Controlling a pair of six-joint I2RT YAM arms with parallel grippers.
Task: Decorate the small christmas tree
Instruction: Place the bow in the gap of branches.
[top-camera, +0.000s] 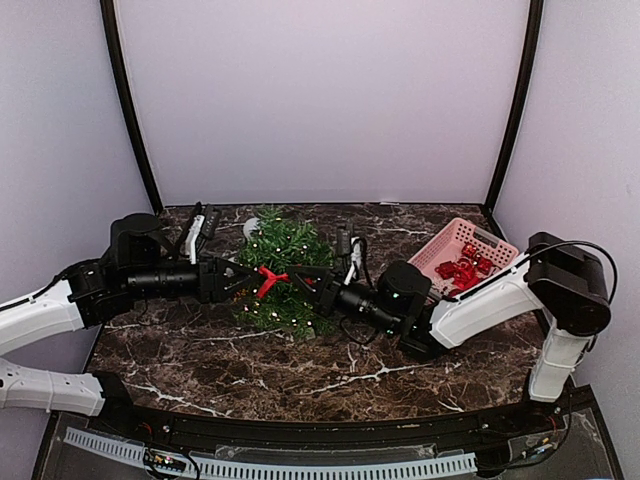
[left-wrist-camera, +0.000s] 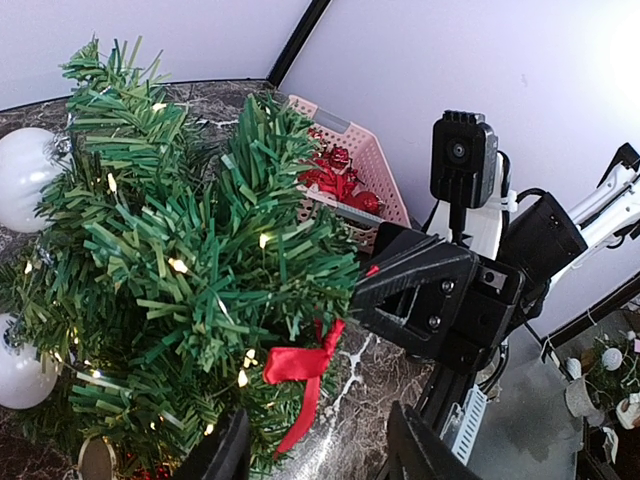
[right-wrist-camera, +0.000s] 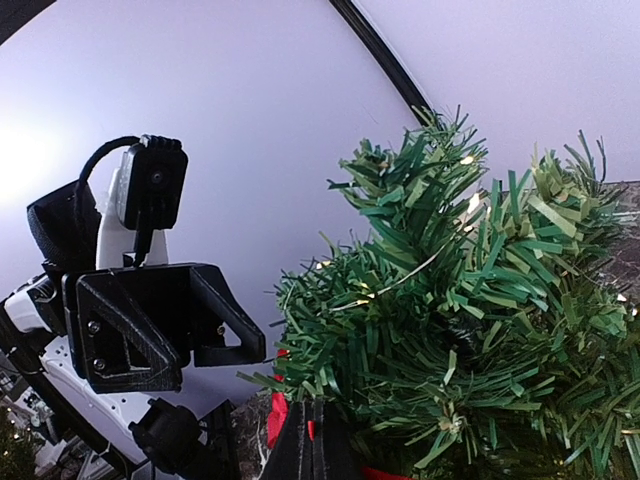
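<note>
Top external view has the tree (top-camera: 288, 250) on the table (top-camera: 300, 375), directly between the two pincers, which face each other across it. Here the left pincer (top-camera: 245, 280) is partly open, its tips at the outer branches, and a red bow (top-camera: 269, 279) hangs from a branch in the gap just ahead of it. Opposite, the right pincer (top-camera: 306, 282) sits against the tree's other side; its tips show, shut at the bow, but I cannot tell if it pinches anything, though it perhaps touches the bow. A pink basket (top-camera: 470, 238) sits behind the right pincer's arm. A white bauble (left-wrist-camera: 25, 180) hangs behind the left pincer's tips
</note>
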